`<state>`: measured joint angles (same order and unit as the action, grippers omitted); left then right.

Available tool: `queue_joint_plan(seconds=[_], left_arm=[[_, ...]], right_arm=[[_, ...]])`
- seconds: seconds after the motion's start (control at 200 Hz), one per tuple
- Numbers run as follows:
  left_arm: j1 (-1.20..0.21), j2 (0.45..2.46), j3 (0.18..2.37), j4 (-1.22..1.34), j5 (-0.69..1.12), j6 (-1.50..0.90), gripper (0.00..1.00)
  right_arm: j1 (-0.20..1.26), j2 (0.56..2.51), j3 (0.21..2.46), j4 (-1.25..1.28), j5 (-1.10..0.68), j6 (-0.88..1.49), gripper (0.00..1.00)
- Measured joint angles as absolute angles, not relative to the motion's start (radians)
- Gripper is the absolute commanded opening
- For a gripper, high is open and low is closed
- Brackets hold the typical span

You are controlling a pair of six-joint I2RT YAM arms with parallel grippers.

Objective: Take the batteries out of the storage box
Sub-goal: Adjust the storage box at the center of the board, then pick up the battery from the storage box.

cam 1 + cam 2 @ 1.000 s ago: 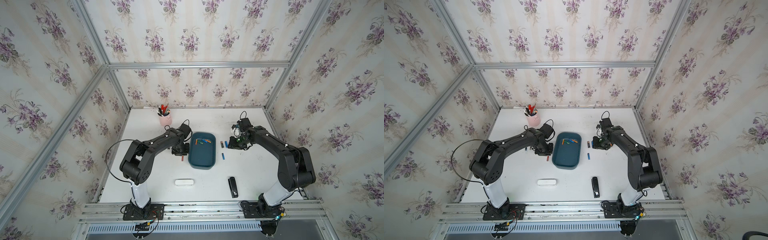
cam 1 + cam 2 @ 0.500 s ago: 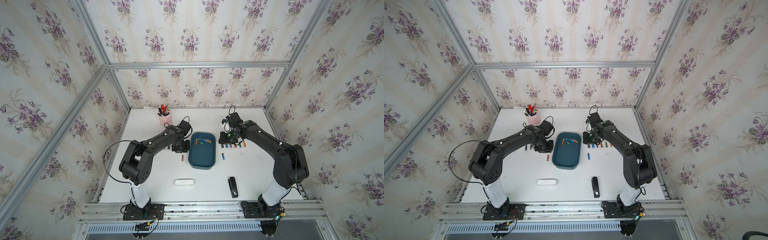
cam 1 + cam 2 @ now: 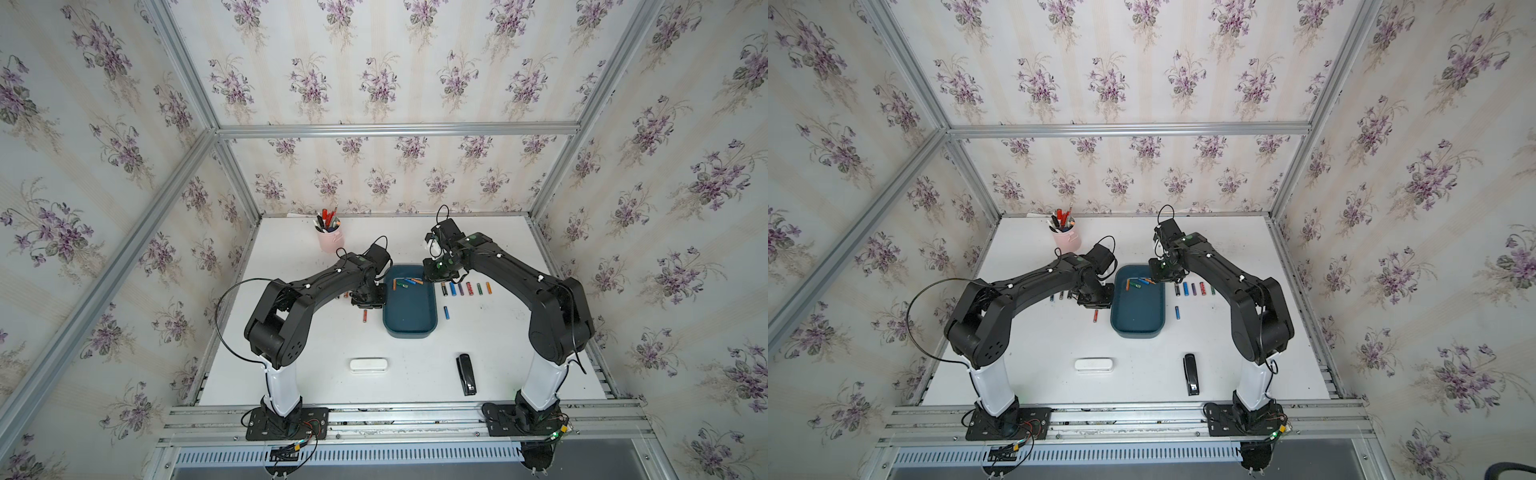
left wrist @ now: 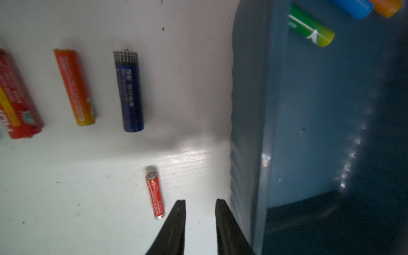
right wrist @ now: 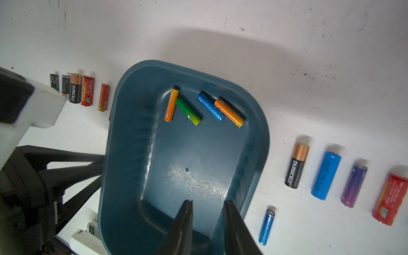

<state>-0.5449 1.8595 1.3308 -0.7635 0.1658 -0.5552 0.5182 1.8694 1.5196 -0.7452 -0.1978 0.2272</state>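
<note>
Violet-sprigged wallpaper walls in a white table, seen from above in both top views. On its wrist camera, the left gripper shows two black fingers a narrow gap apart with nothing between them. It hangs low over bare table just beside the outer wall of the storage box. A small red battery lies close to one finger without touching it. Farther out on that side, a navy battery, an orange-red battery and a larger red battery lie side by side.

The right gripper is likewise parted a little and empty. In a top view it hangs above the box's upper right corner.

Four batteries lie loose inside at the box's far end: an orange battery, a green battery, a blue battery and a second orange battery.

In both top views the box sits near the middle of the frame, between the two arms. To its right is a row of batteries, with a lone blue cell below the row. A pink cup of pens stands to the upper left of the box. A white case lies to its lower left and a black stapler to its lower right.
</note>
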Motion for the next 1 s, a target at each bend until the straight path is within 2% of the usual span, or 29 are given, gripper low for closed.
queue_joint_plan(seconds=[0.215, 0.515, 0.999], left_arm=[[-0.46, 1.767, 1.258, -0.792, 0.148, -0.523, 0.32], [-0.385, 1.69, 1.179, -0.805, 0.146, -0.495, 0.32], [-0.362, 1.7, 1.164, -0.818, 0.163, -0.47, 0.32]], right_arm=[[0.593, 2.016, 1.644, -0.756, -0.196, 0.175, 0.3], [0.624, 2.185, 1.806, -0.76, -0.169, 0.104, 0.3], [0.626, 2.28, 1.883, -0.775, -0.099, 0.066, 0.31]])
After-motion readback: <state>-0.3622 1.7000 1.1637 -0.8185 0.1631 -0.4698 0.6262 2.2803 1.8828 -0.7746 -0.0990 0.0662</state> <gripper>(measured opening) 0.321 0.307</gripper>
